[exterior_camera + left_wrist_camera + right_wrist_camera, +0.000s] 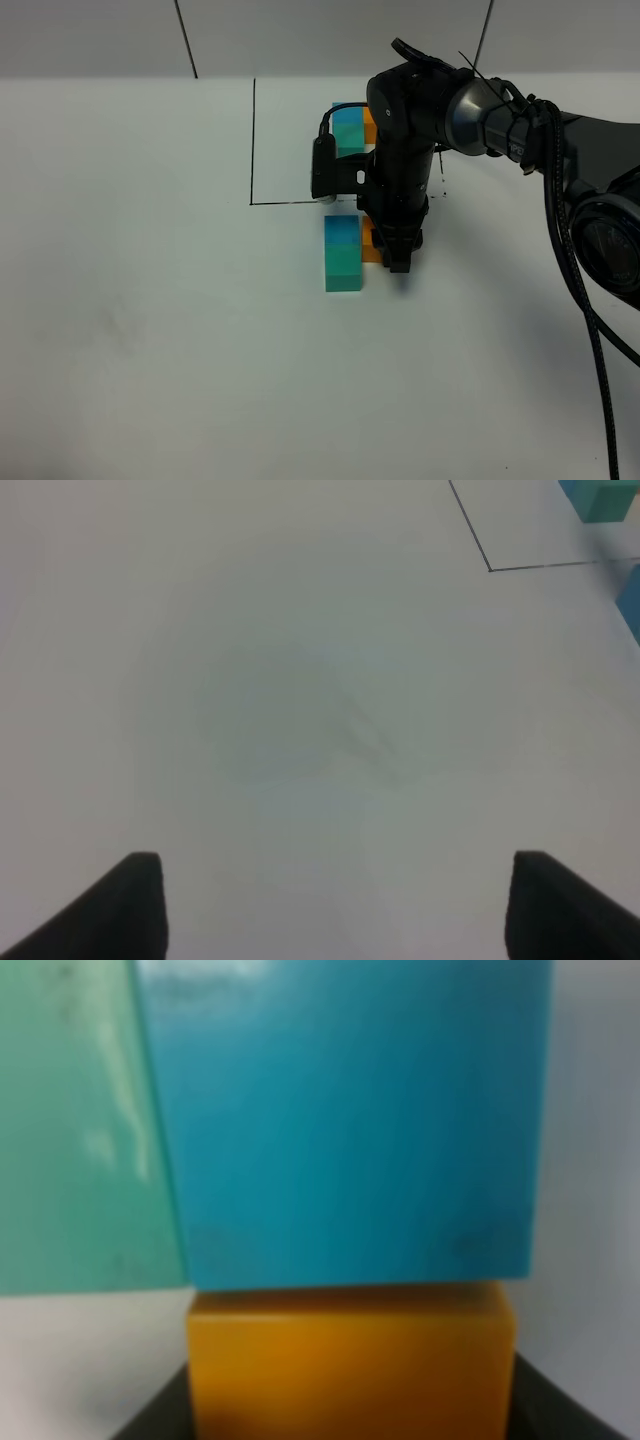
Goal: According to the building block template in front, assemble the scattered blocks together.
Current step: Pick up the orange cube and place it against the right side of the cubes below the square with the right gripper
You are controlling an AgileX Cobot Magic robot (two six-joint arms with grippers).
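Reaching across the middle of the white desk (150, 330), my right hand (393, 255) sits just outside the near edge of the thin black frame (253, 140). Between its dark fingers I grasp the orange block (350, 1365), and my right wrist camera shows that cube pressed flush against one face of the blue block (345, 1120). The teal-green block (85, 1130) touches the blue one on an adjoining side, so the three scattered cubes lie together in an L.

From the high camera, the blue block (342, 232) and the teal-green block (344, 270) form a short column just beyond the frame's near line, with the blue one nearer the frame. Only a sliver of the orange block (370, 248) shows beside the blue one, mostly hidden under my arm.

Inside the frame, at its far side, sits the building block template (349, 128); its blue, teal-green and orange cubes peek out behind my right forearm.

My left hand (335, 905) hovers over bare desk, well apart from the blocks. Its two dark fingertips (120, 905) stand spread wide with nothing between them. A corner of the frame (490, 568) shows at the edge of that wrist view.
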